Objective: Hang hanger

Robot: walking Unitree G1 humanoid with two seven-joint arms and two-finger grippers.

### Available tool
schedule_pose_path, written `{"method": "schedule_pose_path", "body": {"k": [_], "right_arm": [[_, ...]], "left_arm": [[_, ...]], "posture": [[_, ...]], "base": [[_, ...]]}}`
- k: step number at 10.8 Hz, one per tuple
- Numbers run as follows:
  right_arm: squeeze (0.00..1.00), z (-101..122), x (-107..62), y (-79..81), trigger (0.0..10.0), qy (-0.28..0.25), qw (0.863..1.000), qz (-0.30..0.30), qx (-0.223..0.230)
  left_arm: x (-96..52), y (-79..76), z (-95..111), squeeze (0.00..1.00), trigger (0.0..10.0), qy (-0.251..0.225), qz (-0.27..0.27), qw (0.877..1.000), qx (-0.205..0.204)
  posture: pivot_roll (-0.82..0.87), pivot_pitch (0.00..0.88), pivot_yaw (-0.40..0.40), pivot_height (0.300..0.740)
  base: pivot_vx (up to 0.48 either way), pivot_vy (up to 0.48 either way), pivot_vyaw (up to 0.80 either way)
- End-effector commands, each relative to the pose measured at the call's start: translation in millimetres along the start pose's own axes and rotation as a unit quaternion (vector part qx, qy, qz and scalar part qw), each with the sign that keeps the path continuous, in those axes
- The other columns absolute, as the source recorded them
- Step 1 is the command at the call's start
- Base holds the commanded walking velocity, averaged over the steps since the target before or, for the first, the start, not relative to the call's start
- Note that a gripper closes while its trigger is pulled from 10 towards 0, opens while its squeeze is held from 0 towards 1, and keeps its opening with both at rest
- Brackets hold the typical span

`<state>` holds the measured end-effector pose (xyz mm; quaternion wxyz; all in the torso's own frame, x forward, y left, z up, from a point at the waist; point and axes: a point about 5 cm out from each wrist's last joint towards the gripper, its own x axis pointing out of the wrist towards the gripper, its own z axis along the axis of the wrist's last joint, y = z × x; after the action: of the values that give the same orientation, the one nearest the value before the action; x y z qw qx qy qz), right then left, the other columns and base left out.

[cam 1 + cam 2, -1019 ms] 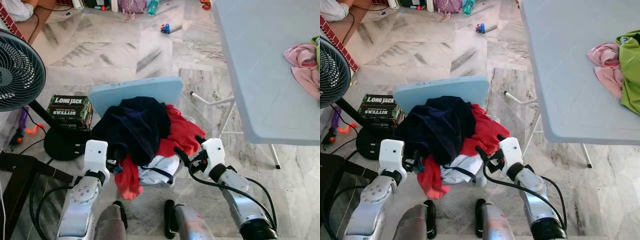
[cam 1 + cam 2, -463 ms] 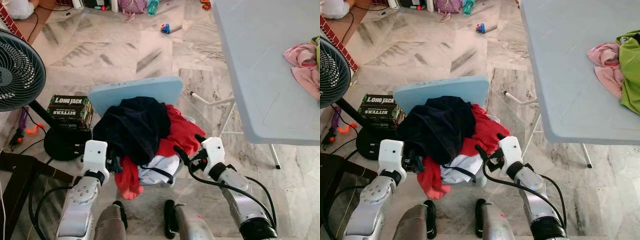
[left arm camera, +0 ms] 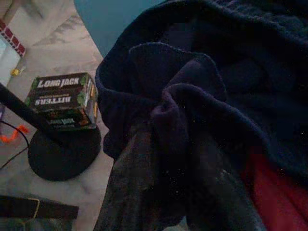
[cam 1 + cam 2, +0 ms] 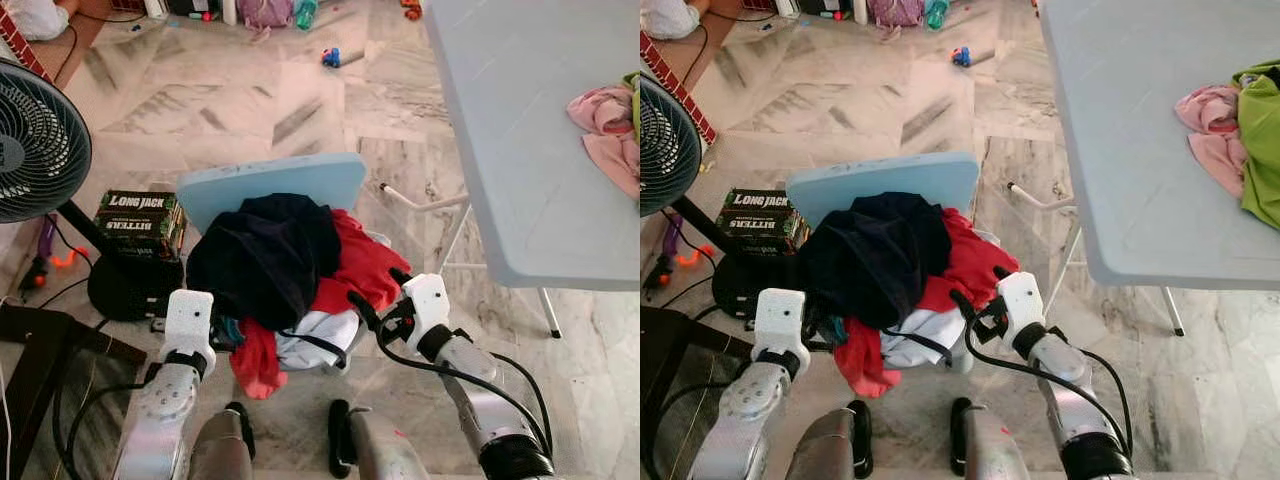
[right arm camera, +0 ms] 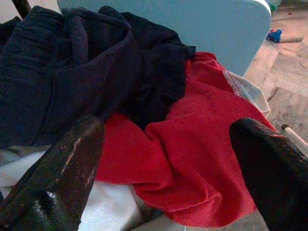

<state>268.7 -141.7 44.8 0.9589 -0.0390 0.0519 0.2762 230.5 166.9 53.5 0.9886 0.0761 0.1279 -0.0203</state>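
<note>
right end effector (image 5: 163,168) spread, unladen | facing clothes pile (image 4: 290,270) | left unclear

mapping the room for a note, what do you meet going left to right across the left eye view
Fan → Long Jack box → navy garment on the blue chair → red garment → right pincer → folding table → pink cloth.

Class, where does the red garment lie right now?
The red garment lies in the clothes pile on the light blue chair, to the robot's right of the navy garment, just ahead of the right gripper.
</note>
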Motion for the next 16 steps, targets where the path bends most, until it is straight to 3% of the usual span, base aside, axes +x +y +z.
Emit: {"method": "schedule_pose_path", "body": {"k": [1,3,6,7,8,9,10,11,12,13,14,16], "right_arm": [[0.00,-4,-3.0,-0.1,10.0,0.009,1.000,0.001,-0.003],[0.00,-4,-2.4,-0.3,10.0,0.008,1.000,0.002,-0.003],[0.00,-3,-0.4,0.8,10.0,0.007,1.000,0.003,-0.003],[0.00,-3,0.0,1.1,10.0,0.007,1.000,0.002,-0.002],[0.00,-3,0.4,1.7,10.0,0.006,1.000,0.002,-0.002],[0.00,-3,1.0,2.6,10.0,0.005,1.000,0.002,-0.001],[0.00,-4,1.9,5.0,10.0,0.005,1.000,0.004,0.000],[0.00,-4,1.9,5.2,10.0,0.005,1.000,0.004,0.000],[0.00,-4,1.5,4.5,10.0,0.006,1.000,0.001,0.000],[0.00,-6,0.3,3.2,10.0,0.008,1.000,-0.001,0.000],[0.00,-6,-0.3,4.3,10.0,0.009,1.000,-0.001,0.000],[0.00,-6,1.7,5.7,10.0,0.008,1.000,0.002,0.000]], "left_arm": [[-3.8,0.7,-1,0.00,0.0,-0.003,0.004,1.000,0.009],[-4.7,4.5,11,0.00,0.0,-0.050,0.020,0.997,0.063],[-5.6,-4.4,29,0.00,0.0,-0.127,0.001,0.983,0.135],[-6.9,-5.4,43,0.00,0.0,-0.178,0.006,0.969,0.169],[-8.3,-2.8,62,0.00,0.0,-0.242,0.028,0.952,0.184],[-7.6,-1.4,72,0.00,0.0,-0.277,0.039,0.942,0.183],[6.0,-6.0,46,0.00,0.0,-0.194,0.005,0.965,0.176],[11.0,-14.1,23,0.00,3.1,-0.115,-0.032,0.978,0.168],[9.3,-17.6,19,0.00,6.9,-0.109,-0.040,0.980,0.160],[7.7,-20.0,17,0.40,10.0,-0.104,-0.044,0.981,0.161],[6.1,-17.8,15,1.00,10.0,-0.106,-0.037,0.982,0.155],[6.3,-15.8,14,1.00,10.0,-0.098,-0.034,0.981,0.161]], "posture": [[0.06,0.227,-0.081,0.740],[0.06,0.227,-0.081,0.740],[0.06,0.223,-0.078,0.740],[0.06,0.223,-0.075,0.740],[0.06,0.224,-0.075,0.740],[0.07,0.225,-0.075,0.740],[0.07,0.226,-0.073,0.740],[0.06,0.227,-0.070,0.740],[0.06,0.227,-0.070,0.740],[0.06,0.227,-0.070,0.740],[0.07,0.231,-0.069,0.740],[0.07,0.231,-0.071,0.740]], "base": [[0.000,0.000,0.00],[0.000,0.000,0.00],[0.000,0.000,0.00],[0.000,0.000,0.00],[0.000,0.000,0.00],[0.000,0.000,0.00],[0.000,0.000,0.00],[0.000,0.000,0.00],[0.000,0.000,0.00],[0.000,0.000,0.00],[0.000,0.000,0.00],[0.000,0.000,0.00]]}}
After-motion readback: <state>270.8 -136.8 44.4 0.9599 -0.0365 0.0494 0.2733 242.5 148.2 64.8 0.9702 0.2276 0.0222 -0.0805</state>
